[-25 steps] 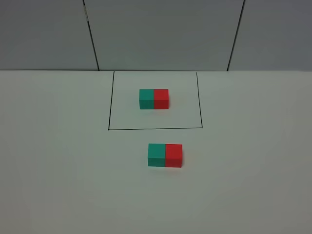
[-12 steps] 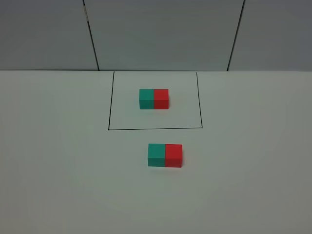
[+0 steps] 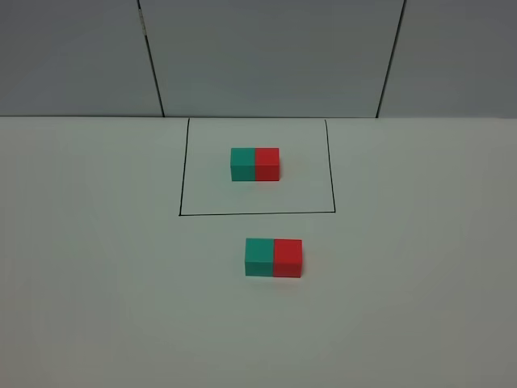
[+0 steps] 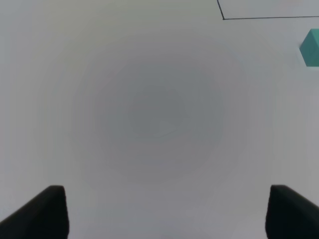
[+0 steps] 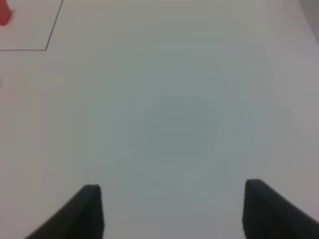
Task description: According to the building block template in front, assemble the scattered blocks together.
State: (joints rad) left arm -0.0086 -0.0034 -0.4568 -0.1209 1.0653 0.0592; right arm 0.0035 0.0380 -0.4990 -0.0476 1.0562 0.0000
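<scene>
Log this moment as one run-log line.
left pincer: open, empty | right pincer: open, empty | teal cube touching red cube | matches template

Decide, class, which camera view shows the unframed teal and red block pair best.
The exterior high view: the whole pair shows, teal cube touching red cube. The left wrist view catches only a teal cube's edge; the right wrist view shows only a faint red blur at its border.

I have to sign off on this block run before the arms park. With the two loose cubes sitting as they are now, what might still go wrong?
The loose teal cube and red cube touch, matching the template, but look only pushed together, so a nudge might split them. Both the left gripper and right gripper are open above bare table; a low sweep while retracting might clip the pair.
</scene>
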